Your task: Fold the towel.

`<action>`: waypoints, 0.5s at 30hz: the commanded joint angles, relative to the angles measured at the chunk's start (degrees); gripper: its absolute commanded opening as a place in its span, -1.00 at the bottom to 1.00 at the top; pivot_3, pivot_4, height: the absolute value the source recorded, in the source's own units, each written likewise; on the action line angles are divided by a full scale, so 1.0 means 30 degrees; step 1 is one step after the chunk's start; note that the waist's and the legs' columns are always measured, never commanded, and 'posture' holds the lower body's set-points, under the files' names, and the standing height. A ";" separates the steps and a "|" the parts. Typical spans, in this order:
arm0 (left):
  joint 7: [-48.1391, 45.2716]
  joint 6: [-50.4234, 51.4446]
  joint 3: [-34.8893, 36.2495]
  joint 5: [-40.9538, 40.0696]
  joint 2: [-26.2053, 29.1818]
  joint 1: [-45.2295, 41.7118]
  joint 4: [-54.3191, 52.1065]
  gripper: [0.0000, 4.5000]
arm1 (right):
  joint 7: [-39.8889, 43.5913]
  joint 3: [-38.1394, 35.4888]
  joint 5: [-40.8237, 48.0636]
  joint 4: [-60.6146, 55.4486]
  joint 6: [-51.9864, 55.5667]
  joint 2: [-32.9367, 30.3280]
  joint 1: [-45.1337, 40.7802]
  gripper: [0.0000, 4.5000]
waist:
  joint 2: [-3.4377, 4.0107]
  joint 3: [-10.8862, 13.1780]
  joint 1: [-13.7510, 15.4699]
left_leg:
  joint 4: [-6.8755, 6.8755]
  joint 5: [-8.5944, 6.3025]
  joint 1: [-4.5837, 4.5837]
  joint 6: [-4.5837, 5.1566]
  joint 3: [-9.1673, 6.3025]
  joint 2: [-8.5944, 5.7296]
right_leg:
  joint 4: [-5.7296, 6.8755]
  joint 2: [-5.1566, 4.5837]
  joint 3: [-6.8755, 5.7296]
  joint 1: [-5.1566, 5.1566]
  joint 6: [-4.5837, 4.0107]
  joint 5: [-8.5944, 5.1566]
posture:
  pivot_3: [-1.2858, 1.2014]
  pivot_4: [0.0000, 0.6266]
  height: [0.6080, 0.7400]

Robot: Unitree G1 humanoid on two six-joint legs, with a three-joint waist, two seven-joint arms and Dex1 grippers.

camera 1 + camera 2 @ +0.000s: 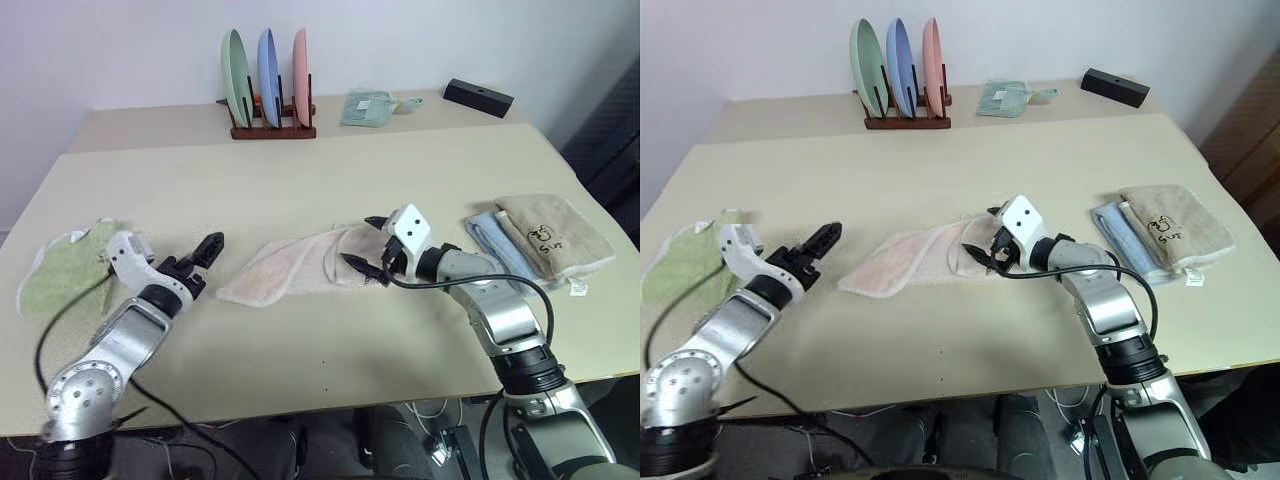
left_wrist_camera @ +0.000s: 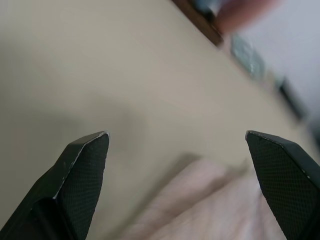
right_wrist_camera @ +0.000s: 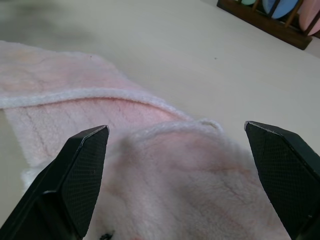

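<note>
Towel [image 1: 300, 265], pale pink terry with white edging, lies partly folded near the middle of the beige table [image 1: 330, 180], its long axis running left to right. Right gripper [image 1: 368, 248] sits over the towel's right end, fingers spread wide with nothing between them; its wrist view shows the raised top layer of cloth lying between the two pads [image 3: 75, 175]. Left gripper [image 1: 210, 246] hovers just off the towel's left end, fingers also spread and empty, above bare tabletop. Light green towel [image 1: 65, 265] lies at the table's left edge. Beige towel [image 1: 550, 235] with a dark mark rests at the right, over a light blue cloth [image 1: 495, 240]. Wooden rack [image 1: 272, 125] with three upright plates stands at the back.
</note>
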 commanded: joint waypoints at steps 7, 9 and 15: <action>-1.3057 -0.4760 -0.1775 1.1790 0.7019 0.2401 -0.0422 1.00 | 0.0035 0.0057 -0.0113 -0.0860 -0.0254 0.0106 -0.0078 0.97 | 0.0027 0.0022 0.0006 | -0.0012 -0.0016 0.0009 0.0028 0.0075 0.0027 | -0.0020 0.0005 0.0030 -0.0007 -0.0036 -0.0020 | 0.03 -0.52 0.84; -1.4788 -0.5715 -0.2458 1.3187 0.7226 0.2135 0.0075 1.00 | 0.0007 0.0087 -0.0166 -0.0811 -0.0274 0.0195 -0.0087 0.97 | 0.0023 0.0023 0.0012 | -0.0011 -0.0022 0.0002 0.0037 0.0078 0.0030 | -0.0024 -0.0010 0.0032 -0.0015 -0.0001 0.0000 | 0.03 -0.52 0.84; -1.7398 -0.8414 -0.5190 1.7892 0.6997 0.0831 0.1537 1.00 | -0.0151 0.0088 -0.0332 -0.0922 -0.0309 0.0333 0.0124 0.97 | 0.0021 0.0026 0.0011 | -0.0011 -0.0025 0.0000 0.0043 0.0079 0.0034 | -0.0032 -0.0028 0.0037 -0.0013 0.0002 0.0004 | 0.03 -0.52 0.84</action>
